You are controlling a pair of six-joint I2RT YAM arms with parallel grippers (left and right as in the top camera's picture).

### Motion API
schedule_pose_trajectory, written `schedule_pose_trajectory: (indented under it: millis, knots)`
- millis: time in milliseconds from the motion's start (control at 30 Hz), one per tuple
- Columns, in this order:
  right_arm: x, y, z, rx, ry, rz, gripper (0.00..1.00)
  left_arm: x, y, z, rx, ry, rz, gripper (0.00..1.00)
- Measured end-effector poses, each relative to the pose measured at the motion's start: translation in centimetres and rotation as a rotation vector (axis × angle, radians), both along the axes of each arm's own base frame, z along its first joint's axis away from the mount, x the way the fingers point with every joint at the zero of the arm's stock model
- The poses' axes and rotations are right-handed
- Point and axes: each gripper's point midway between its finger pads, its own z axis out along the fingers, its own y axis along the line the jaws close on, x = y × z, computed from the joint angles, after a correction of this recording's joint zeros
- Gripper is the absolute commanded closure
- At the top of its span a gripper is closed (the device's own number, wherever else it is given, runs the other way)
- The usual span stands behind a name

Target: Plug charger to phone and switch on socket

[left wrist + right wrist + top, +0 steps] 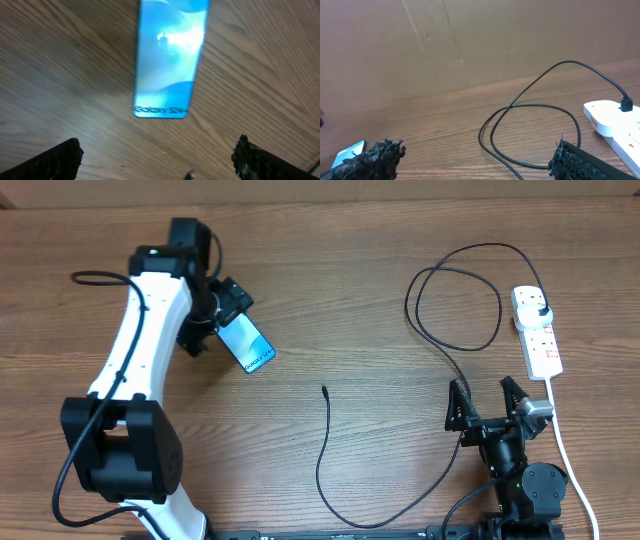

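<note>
Left gripper (pixel 160 162) hovers over the phone (pixel 246 345), fingers apart, likely to steady it. The charger (pixel 322 455) is plugged into the socket (pixel 537 330), its tip lying loose mid-tabletop (pixel 350 280). Right gripper (pixel 485 405) sits beside the cable, fingers apart and empty.

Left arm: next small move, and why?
Probably ease the left gripper forward and down onto the phone: it hangs open just short of it, the phone lies untouched, and the charger's connector tip lies loose on the table.
</note>
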Motion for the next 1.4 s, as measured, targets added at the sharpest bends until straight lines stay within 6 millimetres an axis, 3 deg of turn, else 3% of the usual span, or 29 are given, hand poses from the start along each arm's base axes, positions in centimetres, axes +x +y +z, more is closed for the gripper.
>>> schedule_pose_trajectory:
  millis: [200, 500, 1200, 1400]
  knots:
    - [0.0, 0.0, 0.0, 0.0, 0.0, 0.0, 0.0, 0.2, -2.4, -1.4, -0.005, 0.02, -0.015, 0.0]
    - [0.0, 0.0, 0.0, 0.0, 0.0, 0.0, 0.0, 0.0, -1.7, -5.8, 0.009, 0.139, 0.008, 0.0]
    - [0.0, 0.0, 0.0, 0.001, 0.0, 0.0, 0.0, 0.2, -0.4, -5.9, 0.079, 0.126, 0.009, 0.0]
    - [0.0, 0.0, 0.0, 0.0, 0.0, 0.0, 0.0, 1.3, -0.5, -5.8, 0.08, 0.081, 0.012, 0.0]
